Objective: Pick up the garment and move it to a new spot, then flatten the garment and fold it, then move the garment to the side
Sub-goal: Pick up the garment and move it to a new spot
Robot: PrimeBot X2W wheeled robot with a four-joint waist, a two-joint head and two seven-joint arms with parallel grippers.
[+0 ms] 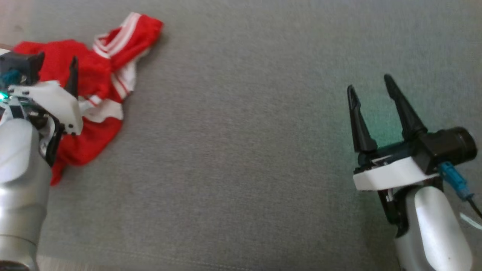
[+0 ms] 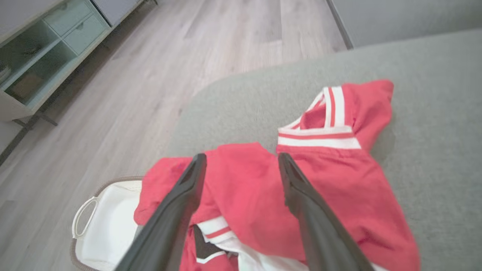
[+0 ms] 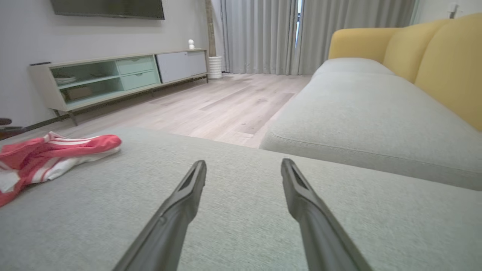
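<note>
The garment (image 1: 101,71) is red with white stripes and lies crumpled at the far left of the grey cushion (image 1: 241,150). My left gripper (image 1: 56,69) hovers right over it, open, with one dark finger showing past the wrist housing. In the left wrist view the garment (image 2: 331,177) spreads under that gripper (image 2: 241,160), whose fingers straddle a red fold without closing on it. My right gripper (image 1: 371,88) stands open over bare cushion at the right, far from the cloth. In the right wrist view this gripper (image 3: 244,164) holds nothing, and the garment (image 3: 56,152) lies off to the left.
A white basket (image 2: 105,226) sits on the wooden floor (image 2: 169,75) just below the cushion's edge by the garment. A second grey seat with yellow back cushions (image 3: 433,64) adjoins at the right. A low TV cabinet (image 3: 113,79) stands along the wall.
</note>
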